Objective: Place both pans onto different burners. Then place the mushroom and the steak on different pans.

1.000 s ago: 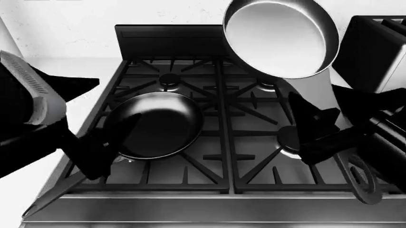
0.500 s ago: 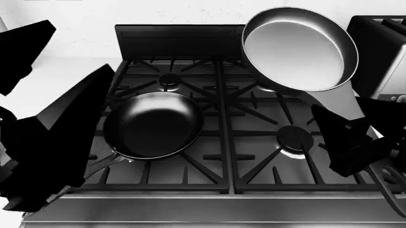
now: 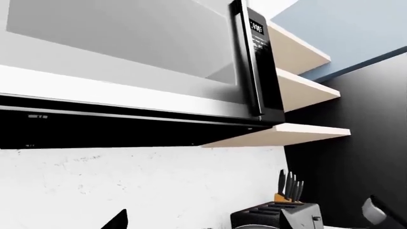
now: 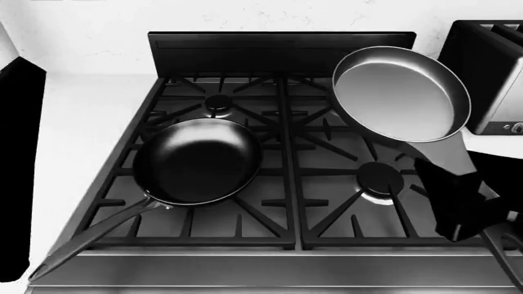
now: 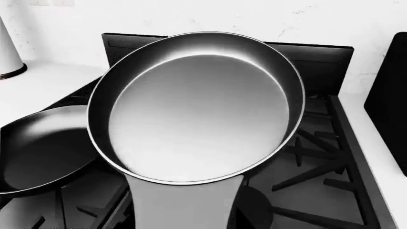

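Roughly a quarter through, judged from the layout. Larger, deeper pan [image 4: 197, 160] already set down on the stove's [image 4: 282, 55] grates over the front-left burner, long handle [image 4: 90, 236] trailing toward the near-left corner. Smaller, greyer pan [image 4: 401, 92] not yet placed: held tilted in the air above the right half of the stove, roughly over the rear-right burner, with the front-right burner [image 4: 378, 179] bare and in plain sight below it. Seen close in the right wrist view as well, smaller pan [image 5: 197, 107] filling the frame, its wide handle running back toward the camera.

Right gripper [image 4: 462, 205] a dark mass at the near end of that handle; jaws apparently clamped on it, since the pan hangs clear of the grates with nothing else under it. Left gripper not readable: only a black shape at the left edge of the head view, and the left wrist camera aimed up at a microwave [image 3: 159, 57], shelves [image 3: 299, 71] and a knife block [image 3: 286, 210]; cannot tell whether those jaws are apart or together.

Still to do: lowering the smaller pan onto a free burner, then the mushroom and the steak, neither visible in any view, onto separate pans.
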Controlling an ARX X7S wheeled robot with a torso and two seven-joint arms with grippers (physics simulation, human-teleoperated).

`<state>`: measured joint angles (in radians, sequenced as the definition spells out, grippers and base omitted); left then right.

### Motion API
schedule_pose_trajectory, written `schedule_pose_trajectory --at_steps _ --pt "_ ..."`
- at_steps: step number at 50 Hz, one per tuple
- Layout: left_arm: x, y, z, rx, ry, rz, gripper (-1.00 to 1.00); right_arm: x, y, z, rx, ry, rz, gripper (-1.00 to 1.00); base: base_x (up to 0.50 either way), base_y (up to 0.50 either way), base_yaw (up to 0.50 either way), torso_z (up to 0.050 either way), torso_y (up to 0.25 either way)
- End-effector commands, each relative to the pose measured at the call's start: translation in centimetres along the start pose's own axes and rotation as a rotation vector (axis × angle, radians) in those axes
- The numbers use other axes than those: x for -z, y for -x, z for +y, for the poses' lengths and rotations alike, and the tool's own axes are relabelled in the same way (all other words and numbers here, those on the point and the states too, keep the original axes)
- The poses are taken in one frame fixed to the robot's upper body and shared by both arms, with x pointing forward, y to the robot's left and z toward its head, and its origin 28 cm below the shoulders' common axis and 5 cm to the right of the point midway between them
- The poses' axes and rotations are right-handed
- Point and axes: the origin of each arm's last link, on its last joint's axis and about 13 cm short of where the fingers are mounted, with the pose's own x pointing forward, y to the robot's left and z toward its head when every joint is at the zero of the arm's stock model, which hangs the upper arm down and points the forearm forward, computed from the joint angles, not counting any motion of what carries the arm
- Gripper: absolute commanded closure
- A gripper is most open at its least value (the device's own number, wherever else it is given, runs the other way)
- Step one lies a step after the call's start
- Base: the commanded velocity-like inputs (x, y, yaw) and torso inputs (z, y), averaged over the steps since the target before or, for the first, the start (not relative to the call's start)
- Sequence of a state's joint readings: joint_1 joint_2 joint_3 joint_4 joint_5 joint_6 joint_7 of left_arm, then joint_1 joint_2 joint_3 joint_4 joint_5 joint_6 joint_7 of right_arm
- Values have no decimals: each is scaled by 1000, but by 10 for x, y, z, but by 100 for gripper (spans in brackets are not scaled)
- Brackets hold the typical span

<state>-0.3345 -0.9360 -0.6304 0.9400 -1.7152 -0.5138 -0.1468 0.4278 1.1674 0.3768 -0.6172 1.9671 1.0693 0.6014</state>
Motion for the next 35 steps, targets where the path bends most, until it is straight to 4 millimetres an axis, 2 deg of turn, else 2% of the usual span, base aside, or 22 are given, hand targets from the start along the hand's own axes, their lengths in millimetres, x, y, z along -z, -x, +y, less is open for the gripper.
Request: schedule_pose_trajectory --at_steps 1,6,16,35 --pt "-3 4 -2 2 1 -30 -100 6 -6 -9 51 -14 -24 100 0 0 0 0 0" --pt "-3 4 -2 3 3 -34 -100 16 -13 -13 58 -32 6 100 0 0 0 0 2" --pt "0 2 -2 -4 -1 -26 -100 20 -17 -16 66 -30 50 100 0 0 0 1 1" --pt "2 2 2 -8 6 -17 -100 25 -14 -16 75 -18 129 100 0 0 0 1 2"
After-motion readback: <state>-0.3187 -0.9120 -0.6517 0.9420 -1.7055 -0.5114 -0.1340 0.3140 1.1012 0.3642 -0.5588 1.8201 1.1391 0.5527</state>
